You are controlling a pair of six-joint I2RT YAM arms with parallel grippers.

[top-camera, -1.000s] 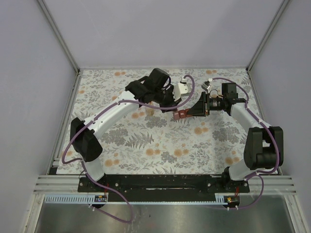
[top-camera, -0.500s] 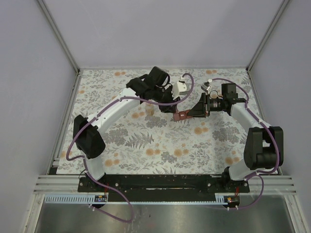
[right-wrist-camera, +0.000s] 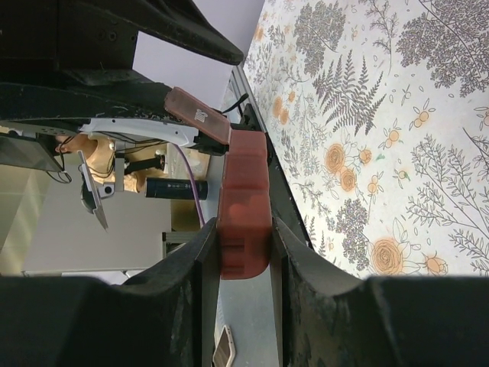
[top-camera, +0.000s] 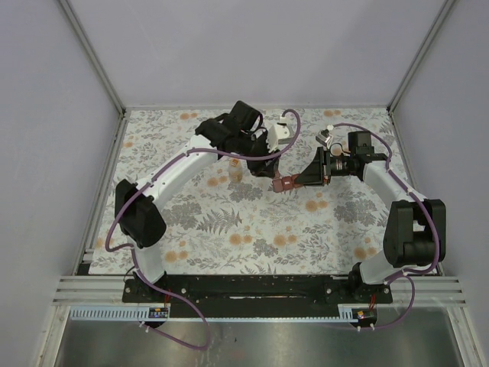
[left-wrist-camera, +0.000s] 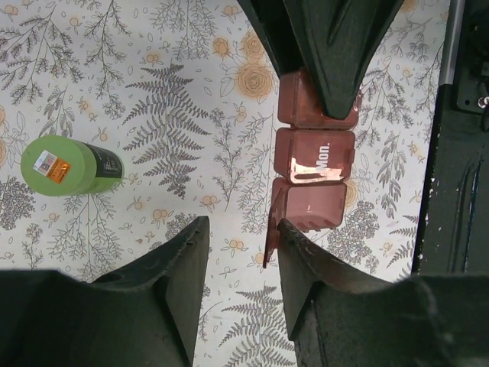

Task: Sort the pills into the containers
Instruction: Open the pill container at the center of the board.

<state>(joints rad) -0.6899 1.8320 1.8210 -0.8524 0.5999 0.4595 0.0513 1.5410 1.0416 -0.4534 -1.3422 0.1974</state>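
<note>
Quick status from my end: the right fingers (right-wrist-camera: 306,283) are clamped on one end of the small dark-red rectangular plastic pill box (left-wrist-camera: 313,160), holding it out toward the other arm. The box isn't resting on the flower-print cloth of the counter (top-camera: 252,229) but is well above it. The left fingers (left-wrist-camera: 179,267) are spread apart with nothing between them, and the free end of the box is just beside the inner one. The hinged lid (right-wrist-camera: 195,115) on that end compartment is flipped up, while the one marked "Mon." next to it looks shut. The bright green cylindrical bottle (left-wrist-camera: 69,164) is standing upright on the cloth, well off past the outer left finger and on the opposite side from the box. It looks capped, but I wouldn't swear to it. As for progress, I'd call it early days: one compartment is open and ready, but I can't spot a single one of the pills anywhere, in the box or on the cloth. I also can't see into the open compartment well enough to say it's empty. So I'd guess pretty much all the actual sorting is still ahead.
</note>
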